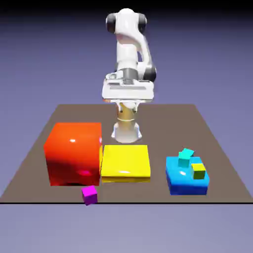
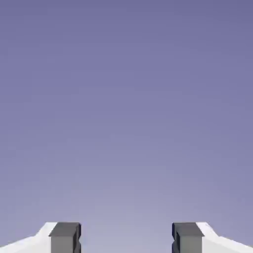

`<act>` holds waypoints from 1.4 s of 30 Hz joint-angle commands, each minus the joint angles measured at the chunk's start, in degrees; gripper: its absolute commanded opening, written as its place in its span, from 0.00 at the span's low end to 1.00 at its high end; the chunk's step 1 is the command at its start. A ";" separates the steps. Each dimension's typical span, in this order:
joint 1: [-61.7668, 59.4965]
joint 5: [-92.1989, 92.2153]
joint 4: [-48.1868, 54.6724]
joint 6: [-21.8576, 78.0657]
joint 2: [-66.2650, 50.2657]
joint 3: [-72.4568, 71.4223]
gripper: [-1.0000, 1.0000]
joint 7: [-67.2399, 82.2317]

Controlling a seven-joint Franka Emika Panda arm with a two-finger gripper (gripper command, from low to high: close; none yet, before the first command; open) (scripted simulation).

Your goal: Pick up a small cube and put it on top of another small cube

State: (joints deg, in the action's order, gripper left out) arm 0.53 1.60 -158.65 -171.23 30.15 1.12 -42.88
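The yellow block (image 1: 125,162) lay low and flat near the middle of the table's front part. On its exterior-view left stood the red block (image 1: 75,154), much taller, its side right beside the yellow one, so that hardly any room showed between them. Well apart from the yellow block, on the exterior view's right, sat the blue block (image 1: 187,183), also low. It bore an olive-green cube (image 1: 198,171) toward its outer side from the yellow block, and teal pieces (image 1: 184,161) farther back; they overlapped in view, and whether they were two separate cubes could not be told.

The magenta cube (image 1: 89,194) was nearer the camera than the yellow block and toward the exterior view's left, in front of the red block. It looked turned and tilted, right at the table's front edge, its lowest corner showing past the edge line.

Bare table showed between the yellow block and the blue one, and a broad open stretch lay behind the yellow block, on both sides of the robot's base (image 1: 126,133). The gripper (image 1: 128,108) hung high, above and beyond the yellow block in view, its fingers spread wide with nothing between them.

The table (image 1: 165,123) was a dull brown with straight edges, reaching well past the yellow block on every side but the front. A blue-violet backdrop (image 2: 126,99) filled the hand view behind the fingers.
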 commanded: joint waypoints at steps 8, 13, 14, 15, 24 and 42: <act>-1.01 10.62 15.57 18.42 -16.61 7.46 0.50 -2.82; -1.64 17.26 25.30 29.93 -27.00 12.13 0.50 -4.59; -1.77 18.59 27.25 32.24 -29.07 13.06 0.50 -4.94; -1.90 19.92 29.19 34.54 -31.15 13.99 0.50 -5.29; -3.03 31.87 46.71 55.26 -49.84 22.39 0.50 -8.46; -5.31 55.77 81.73 96.70 -87.21 39.18 0.50 -14.81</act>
State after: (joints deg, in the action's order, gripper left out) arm -4.78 57.37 -76.92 -74.53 -57.06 40.30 -57.69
